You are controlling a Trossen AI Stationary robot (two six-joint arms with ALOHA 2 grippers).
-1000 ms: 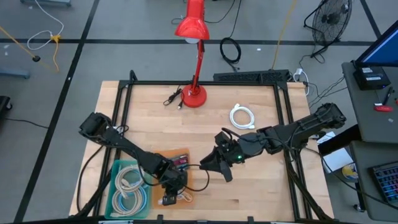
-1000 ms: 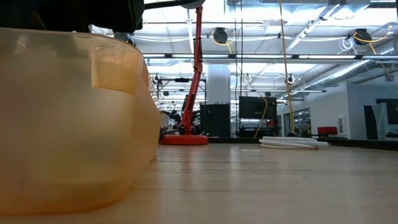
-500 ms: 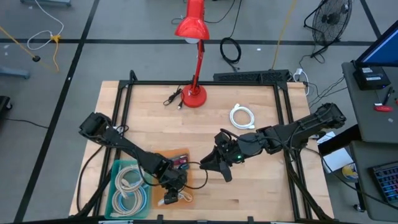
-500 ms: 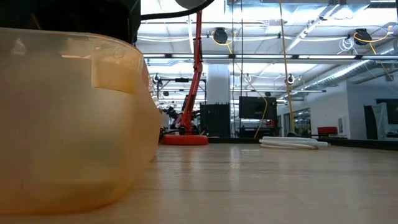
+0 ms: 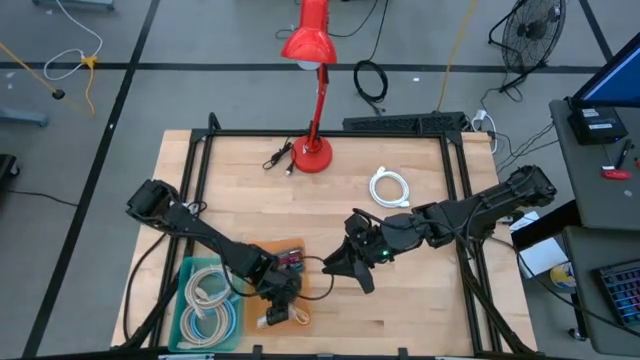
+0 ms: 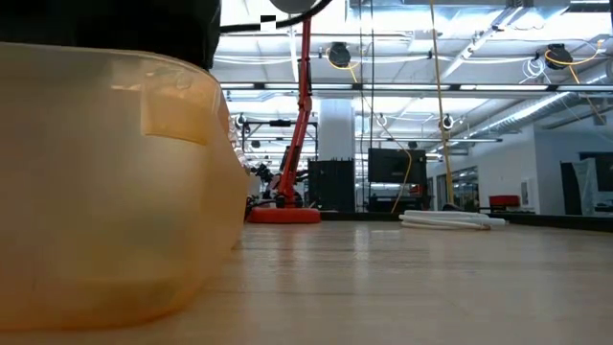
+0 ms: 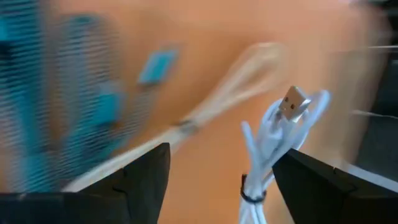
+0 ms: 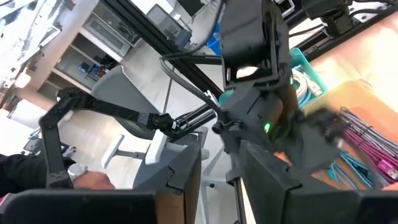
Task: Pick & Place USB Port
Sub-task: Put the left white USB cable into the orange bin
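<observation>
A white USB cable bundle [image 5: 275, 318], its metal plug [image 7: 293, 102] at one end and a tie round it, lies in the orange bin [image 5: 300, 300] at the near end. My left gripper [image 5: 281, 296] hangs over it pointing steeply down. It is open wide, with a finger on either side of the bundle [image 7: 267, 149], and I see no touch. My right gripper [image 5: 340, 268] is held up to the right of the bin, pointing toward the left arm [image 8: 255, 93]. Its fingers are a narrow gap apart with nothing between them.
Pink and teal cables [image 5: 290, 260] fill the orange bin's far end. A teal bin [image 5: 205, 305] of white cables stands to its left. At the back are a red lamp [image 5: 313, 150], a black cable [image 5: 278, 158] and a white coil [image 5: 390, 187]. The orange bin [image 6: 105, 182] blocks the low view's left.
My left gripper has rolled a little about its own line while staying over the orange bin. The white bundle lies under it in about the same place. My right arm has kept still.
</observation>
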